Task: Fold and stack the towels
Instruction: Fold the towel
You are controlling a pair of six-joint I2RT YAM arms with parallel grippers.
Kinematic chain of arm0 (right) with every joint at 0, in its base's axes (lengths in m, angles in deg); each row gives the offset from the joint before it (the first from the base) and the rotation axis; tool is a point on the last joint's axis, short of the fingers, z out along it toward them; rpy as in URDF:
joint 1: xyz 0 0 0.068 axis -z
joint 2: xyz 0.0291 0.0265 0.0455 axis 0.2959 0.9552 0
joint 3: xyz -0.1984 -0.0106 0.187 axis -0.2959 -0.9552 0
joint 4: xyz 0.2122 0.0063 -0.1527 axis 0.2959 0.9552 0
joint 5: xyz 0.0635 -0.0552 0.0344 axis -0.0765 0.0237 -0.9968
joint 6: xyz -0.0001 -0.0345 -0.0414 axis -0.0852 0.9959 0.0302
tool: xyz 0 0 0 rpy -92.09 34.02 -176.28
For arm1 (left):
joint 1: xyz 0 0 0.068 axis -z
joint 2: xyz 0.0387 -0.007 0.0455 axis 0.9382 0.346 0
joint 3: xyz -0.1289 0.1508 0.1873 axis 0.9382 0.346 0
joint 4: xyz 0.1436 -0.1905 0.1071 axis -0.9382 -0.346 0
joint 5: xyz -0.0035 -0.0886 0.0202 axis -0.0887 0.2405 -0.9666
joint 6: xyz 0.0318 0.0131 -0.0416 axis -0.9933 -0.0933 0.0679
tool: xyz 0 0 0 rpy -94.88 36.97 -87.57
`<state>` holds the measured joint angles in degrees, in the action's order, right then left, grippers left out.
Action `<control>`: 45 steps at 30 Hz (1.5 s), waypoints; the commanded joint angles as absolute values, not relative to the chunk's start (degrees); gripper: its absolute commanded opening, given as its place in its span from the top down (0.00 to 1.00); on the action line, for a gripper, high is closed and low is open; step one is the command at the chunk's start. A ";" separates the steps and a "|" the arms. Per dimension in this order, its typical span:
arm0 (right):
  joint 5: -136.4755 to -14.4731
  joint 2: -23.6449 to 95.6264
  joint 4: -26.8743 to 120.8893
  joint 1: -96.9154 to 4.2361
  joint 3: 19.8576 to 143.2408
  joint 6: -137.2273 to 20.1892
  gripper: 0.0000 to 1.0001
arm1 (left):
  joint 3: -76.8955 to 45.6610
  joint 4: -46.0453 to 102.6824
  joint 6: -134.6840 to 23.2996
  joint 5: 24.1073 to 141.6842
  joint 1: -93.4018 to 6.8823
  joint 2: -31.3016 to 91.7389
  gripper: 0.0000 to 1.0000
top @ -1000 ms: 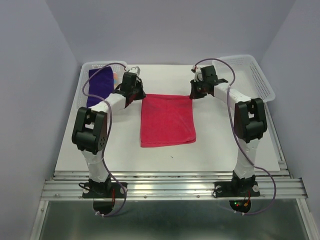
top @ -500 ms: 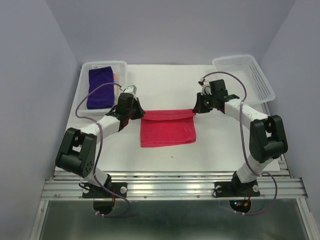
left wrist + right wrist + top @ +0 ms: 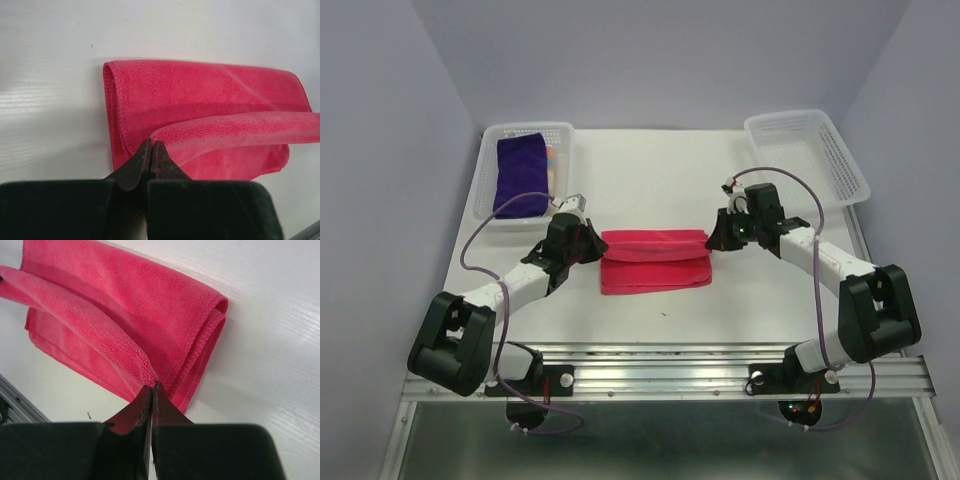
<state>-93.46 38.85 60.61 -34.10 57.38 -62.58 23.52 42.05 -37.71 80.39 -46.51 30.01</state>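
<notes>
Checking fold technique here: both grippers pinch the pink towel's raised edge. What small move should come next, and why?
Probably draw the pinched edge toward the near side and lower it onto the layer below. The left gripper and right gripper each clamp a corner of the pink towel, and that raised edge hangs above the lower layer, short of its near edge, so the fold is not yet closed.

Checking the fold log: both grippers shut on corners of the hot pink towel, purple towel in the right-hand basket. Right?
One slip: the purple towel lies in the left-hand white basket, as the top external view shows. The rest holds: left gripper and right gripper are each shut on a corner of the hot pink towel.
</notes>
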 commanded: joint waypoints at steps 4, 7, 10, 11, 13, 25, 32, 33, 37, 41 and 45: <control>-95.34 34.10 56.52 -35.23 52.76 -64.62 0.99 | 25.79 42.65 -36.42 78.68 -46.03 23.81 1.00; -94.47 33.31 56.52 -35.23 52.23 -64.36 0.99 | 26.40 42.30 -35.99 79.03 -45.77 22.84 1.00; -94.72 33.83 56.69 -35.23 52.15 -64.27 0.99 | 26.93 41.25 -35.20 78.42 -45.41 21.97 1.00; -94.64 34.01 56.61 -35.23 51.97 -64.36 0.99 | 27.72 41.33 -34.84 77.98 -45.41 21.70 1.00; -94.81 34.27 56.08 -35.23 51.62 -64.45 0.99 | 28.07 41.33 -34.58 78.06 -45.33 22.05 1.00; -96.23 36.04 52.39 -35.84 46.44 -67.44 0.98 | 31.41 40.98 -32.03 76.92 -44.36 23.02 1.00; -97.01 32.44 51.86 -36.02 41.96 -69.98 0.74 | 35.10 38.18 -29.05 78.06 -43.39 15.91 0.67; -97.36 31.82 51.77 -36.11 41.25 -70.25 0.70 | 36.50 37.73 -28.60 78.41 -43.22 14.50 0.60; -96.75 26.03 51.59 -36.20 37.30 -71.92 0.22 | 38.45 33.96 -25.97 78.42 -43.13 7.21 0.09; -93.51 19.08 52.65 -36.28 37.11 -74.11 0.00 | 37.92 30.88 -25.52 77.01 -42.95 1.32 0.01; -88.76 14.68 53.44 -36.11 39.66 -78.67 0.00 | 34.68 30.61 -26.14 73.16 -42.95 4.11 0.01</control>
<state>-93.72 17.61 54.77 -35.74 37.05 -74.10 38.07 31.93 -26.13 77.33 -43.19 2.10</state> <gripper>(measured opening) 0.998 0.986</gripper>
